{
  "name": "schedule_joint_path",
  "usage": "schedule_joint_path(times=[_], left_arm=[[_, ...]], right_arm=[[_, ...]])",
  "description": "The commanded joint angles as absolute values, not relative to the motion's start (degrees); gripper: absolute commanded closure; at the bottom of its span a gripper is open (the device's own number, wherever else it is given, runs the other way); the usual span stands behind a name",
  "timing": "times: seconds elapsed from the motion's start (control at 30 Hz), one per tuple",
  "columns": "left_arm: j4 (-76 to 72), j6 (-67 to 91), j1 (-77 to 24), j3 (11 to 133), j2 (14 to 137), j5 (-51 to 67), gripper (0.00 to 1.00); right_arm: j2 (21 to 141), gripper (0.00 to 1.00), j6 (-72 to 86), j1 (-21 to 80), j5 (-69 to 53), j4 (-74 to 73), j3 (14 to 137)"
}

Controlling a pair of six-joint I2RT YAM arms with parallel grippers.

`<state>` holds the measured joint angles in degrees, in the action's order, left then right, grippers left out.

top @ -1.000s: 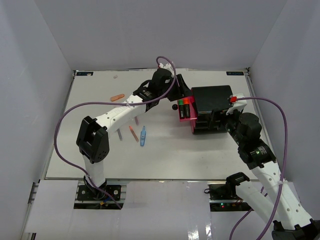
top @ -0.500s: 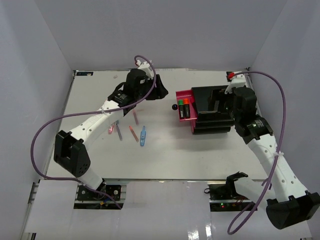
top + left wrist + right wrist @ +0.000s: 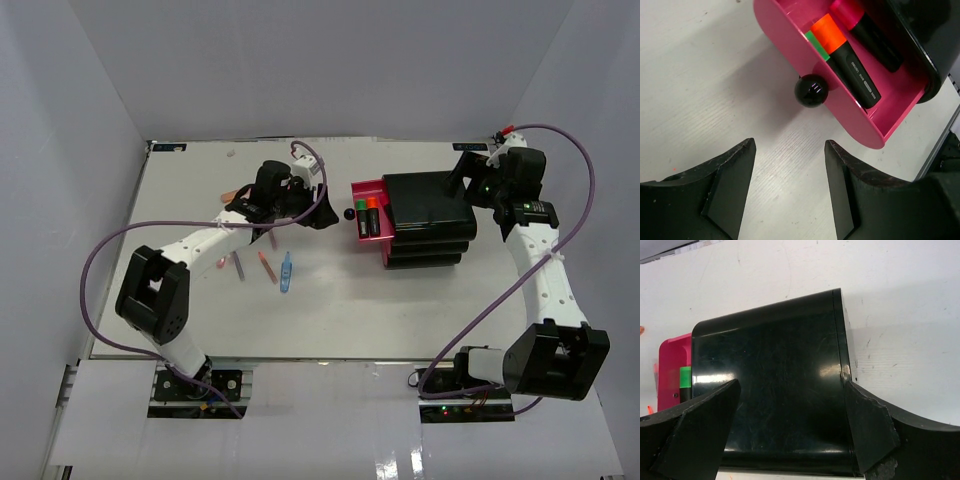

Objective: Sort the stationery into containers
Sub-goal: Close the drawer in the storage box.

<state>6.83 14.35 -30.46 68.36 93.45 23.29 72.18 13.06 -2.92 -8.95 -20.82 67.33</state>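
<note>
The black three-tier cabinet (image 3: 428,218) stands right of centre, its top magenta drawer (image 3: 368,216) pulled out with a round black knob (image 3: 349,213). Highlighters with green, orange and pink caps lie in the drawer (image 3: 845,45). Loose pens lie on the table: a salmon one (image 3: 267,267), a grey-blue one (image 3: 239,266), a pink one (image 3: 222,262), a salmon one (image 3: 231,196) farther back, and a light-blue piece (image 3: 286,273). My left gripper (image 3: 318,212) is open and empty, just left of the knob (image 3: 811,90). My right gripper (image 3: 463,177) is open above the cabinet's far right corner (image 3: 775,390).
White walls enclose the table on the left, back and right. The table's near edge (image 3: 300,358) runs in front of the arm bases. Purple cables loop from both arms over the table.
My left gripper has dropped and swung left to beside the drawer knob. My right arm has swung back and right, its gripper now above the cabinet's far right corner.
</note>
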Motion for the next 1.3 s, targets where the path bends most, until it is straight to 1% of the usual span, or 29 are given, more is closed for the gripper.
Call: schedule_joint_path(times=[0.0, 0.3, 0.47, 0.8, 1.13, 1.27], left_arm=[[1.3, 10.5, -30.6, 71.5, 95.0, 29.4, 0.32], [-5.3, 4.4, -30.6, 71.4, 100.5, 35.4, 0.32], [-6.2, 3.5, -30.6, 72.7, 102.0, 38.1, 0.32], [-6.0, 3.0, -30.7, 74.8, 103.3, 39.6, 0.33], [-6.0, 3.1, -31.4, 75.3, 103.9, 40.3, 0.33], [-5.9, 2.9, -31.8, 75.6, 104.4, 40.5, 0.34]], right_arm=[[71.0, 0.1, 14.2, -4.8, -15.6, -17.8, 66.3], [72.8, 0.1, 14.4, -5.3, -19.9, -17.2, 64.9], [72.7, 0.1, 14.5, -5.4, -17.6, -17.3, 64.0], [73.0, 0.09, 14.2, -5.5, -12.0, -16.5, 63.5], [75.0, 0.1, 13.8, -5.5, -12.0, -13.9, 62.8], [74.2, 0.08, 13.4, -5.5, -12.2, -11.9, 61.5]])
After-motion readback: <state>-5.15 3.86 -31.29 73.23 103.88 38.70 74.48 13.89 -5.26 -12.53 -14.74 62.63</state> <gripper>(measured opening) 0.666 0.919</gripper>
